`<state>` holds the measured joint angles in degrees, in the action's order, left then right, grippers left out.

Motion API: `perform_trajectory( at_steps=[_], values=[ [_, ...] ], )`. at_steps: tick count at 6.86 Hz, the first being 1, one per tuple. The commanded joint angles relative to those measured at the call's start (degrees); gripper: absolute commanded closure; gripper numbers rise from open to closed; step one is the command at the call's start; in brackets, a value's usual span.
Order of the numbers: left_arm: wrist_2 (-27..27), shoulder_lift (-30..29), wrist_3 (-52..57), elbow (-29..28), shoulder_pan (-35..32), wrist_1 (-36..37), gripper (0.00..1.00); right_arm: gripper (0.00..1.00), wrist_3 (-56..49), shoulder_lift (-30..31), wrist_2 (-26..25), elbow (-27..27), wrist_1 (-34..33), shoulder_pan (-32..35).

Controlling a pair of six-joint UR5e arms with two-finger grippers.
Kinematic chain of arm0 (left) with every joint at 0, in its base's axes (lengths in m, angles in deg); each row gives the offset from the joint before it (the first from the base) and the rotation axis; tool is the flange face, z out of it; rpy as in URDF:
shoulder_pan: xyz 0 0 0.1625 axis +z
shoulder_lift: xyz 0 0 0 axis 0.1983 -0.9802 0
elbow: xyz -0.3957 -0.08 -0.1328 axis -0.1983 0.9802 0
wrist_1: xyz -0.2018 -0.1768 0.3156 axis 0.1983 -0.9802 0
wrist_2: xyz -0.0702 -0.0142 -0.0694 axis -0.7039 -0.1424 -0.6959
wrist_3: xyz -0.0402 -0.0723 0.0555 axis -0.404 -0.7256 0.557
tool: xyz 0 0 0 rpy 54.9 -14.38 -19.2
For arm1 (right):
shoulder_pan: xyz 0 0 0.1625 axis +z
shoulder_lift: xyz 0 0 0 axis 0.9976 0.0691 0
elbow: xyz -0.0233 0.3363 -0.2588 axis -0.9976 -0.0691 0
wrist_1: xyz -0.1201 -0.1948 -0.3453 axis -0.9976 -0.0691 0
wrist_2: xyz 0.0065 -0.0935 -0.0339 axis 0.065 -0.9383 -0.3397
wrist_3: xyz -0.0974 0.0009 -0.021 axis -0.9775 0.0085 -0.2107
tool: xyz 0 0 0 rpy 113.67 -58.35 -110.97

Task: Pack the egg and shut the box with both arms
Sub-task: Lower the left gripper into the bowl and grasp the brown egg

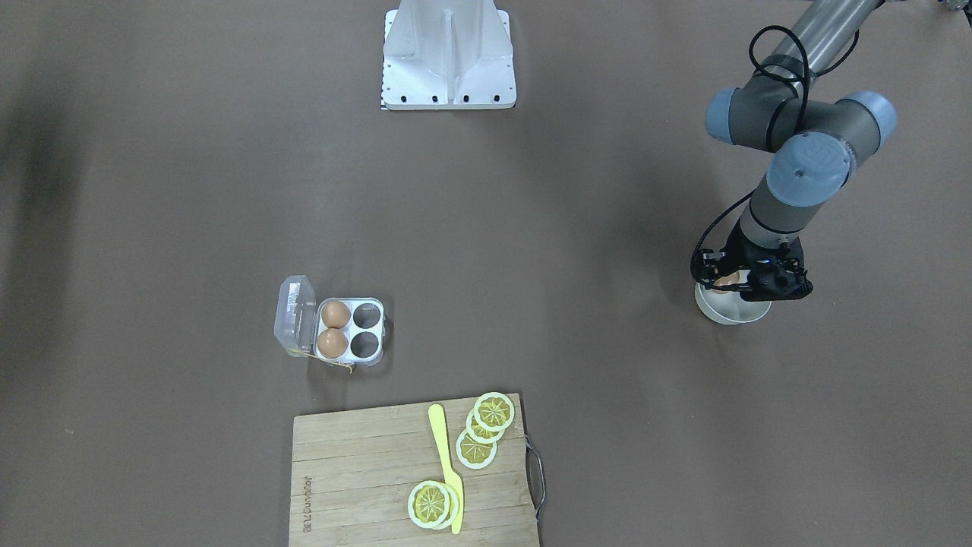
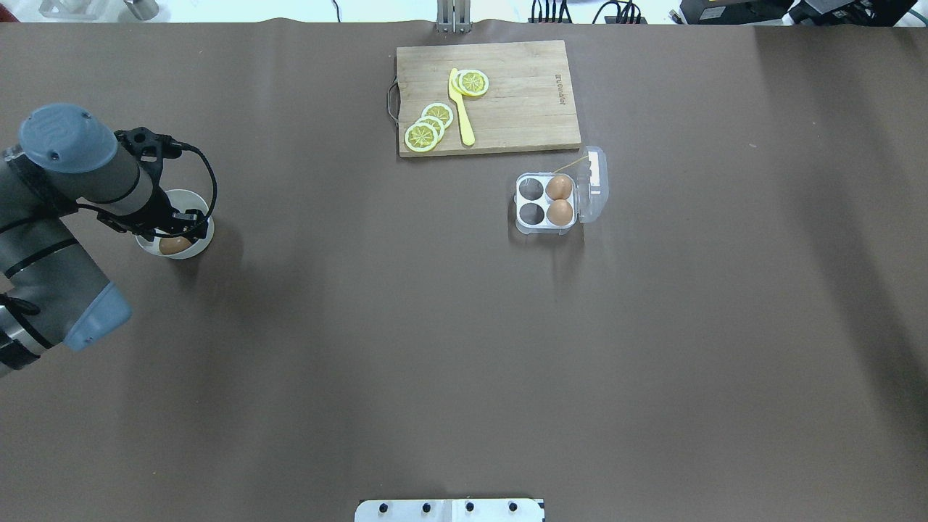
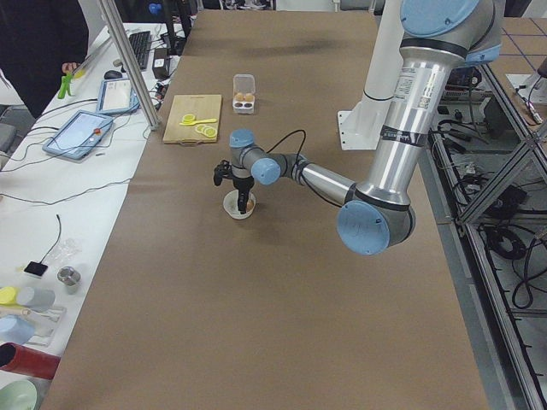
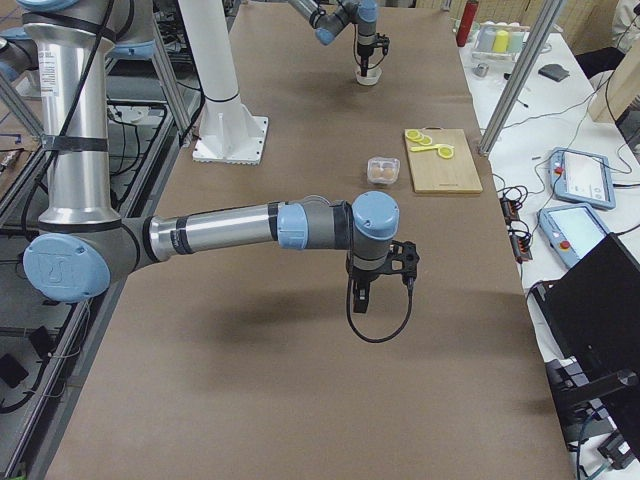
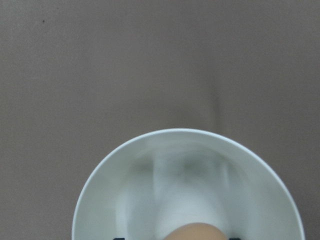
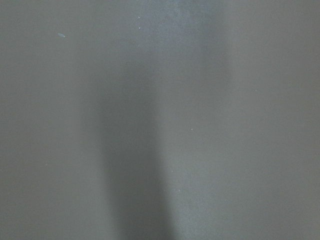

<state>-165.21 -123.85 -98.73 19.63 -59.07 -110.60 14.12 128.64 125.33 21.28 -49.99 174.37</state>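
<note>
My left gripper (image 1: 730,282) reaches down into a round white bowl (image 1: 729,311) at the table's left end. Its fingers flank a brown egg (image 2: 174,245). In the left wrist view the egg's top (image 5: 195,232) shows between two black fingertips over the bowl (image 5: 150,165). The box (image 1: 350,330) sits mid-table with its clear lid (image 1: 296,315) hinged open. It holds two brown eggs (image 2: 558,199) on the lid side and two empty cells. My right gripper (image 4: 358,300) hangs over bare table; I cannot tell whether it is open or shut.
A wooden cutting board (image 1: 364,471) with lemon slices (image 1: 486,429) and a yellow knife (image 1: 444,463) lies just beyond the box on the operators' side. The white robot base (image 1: 448,53) stands at the table's robot edge. Brown paper covers the table.
</note>
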Motion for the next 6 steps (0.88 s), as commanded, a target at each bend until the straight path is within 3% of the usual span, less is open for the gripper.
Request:
perform_trajectory(
  at_steps=[1, 2, 4, 6],
  values=[
    [0.0, -0.1, 0.1, -0.2, 0.0, 0.0, 0.25, 0.00, 0.0, 0.0, 0.0, 0.0, 0.1, 0.0],
    [-0.1, -0.1, 0.0, -0.2, 0.0, -0.1, 0.34, 0.00, 0.0, 0.0, 0.0, 0.0, 0.0, 0.0],
    [-0.4, -0.1, 0.0, 0.8, 0.0, -0.1, 0.74, 0.00, 0.0, 0.0, 0.0, 0.0, 0.0, 0.0],
    [-0.6, 0.7, 0.0, 3.3, -0.3, 0.2, 1.00, 0.00, 0.0, -0.1, 0.0, 0.0, 0.0, 0.0]
  ],
)
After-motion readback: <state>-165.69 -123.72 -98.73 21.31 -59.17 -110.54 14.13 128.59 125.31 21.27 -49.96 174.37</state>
